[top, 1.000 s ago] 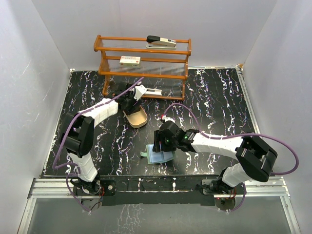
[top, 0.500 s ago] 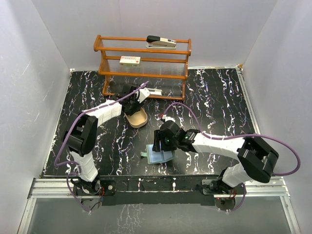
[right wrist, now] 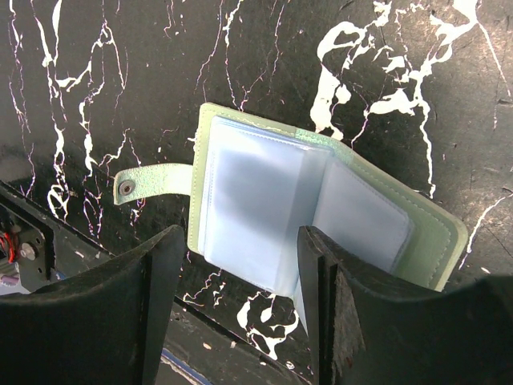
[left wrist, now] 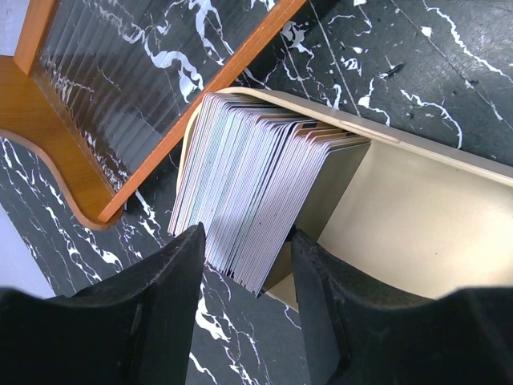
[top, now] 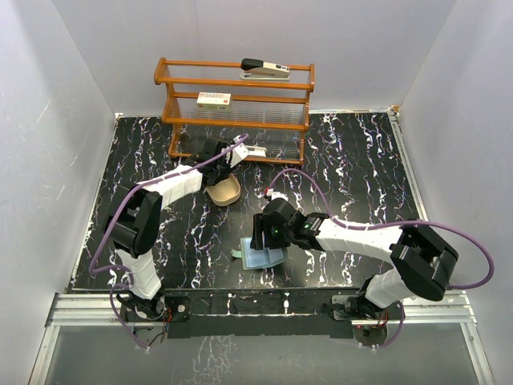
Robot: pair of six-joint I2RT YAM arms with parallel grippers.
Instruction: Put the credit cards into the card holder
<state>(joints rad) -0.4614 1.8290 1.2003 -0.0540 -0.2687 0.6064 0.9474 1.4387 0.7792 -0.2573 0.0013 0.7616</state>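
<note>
Nothing loaded yet, all to play for!
The left gripper [left wrist: 244, 241] is spread, straddling the upright stack of thin plastic credit cards [left wrist: 240, 152] in the tan oval tray [left wrist: 417, 216], far left. The right gripper [right wrist: 240, 241] is spread over the open sage-green card holder [right wrist: 248, 192], near centre (pockets look empty), so every card is left to load.

Twin white-and-black arms, purple cables all over

Left arm [top: 172, 183] and right arm [top: 353, 235] look like the same build: boxy white links with chunky black joint housings in between, each sitting on a small dark base [top: 140, 311] by a silver rail [top: 80, 309]. A purple cable [top: 108, 233] hangs in loose loops along each arm. Left end effector [left wrist: 244, 265] and right end effector [right wrist: 239, 249] both have thick matte black fingers [left wrist: 160, 305], a bit grainy on the surface, with rounded inner edges. No logos or labels that I can make out.
</note>
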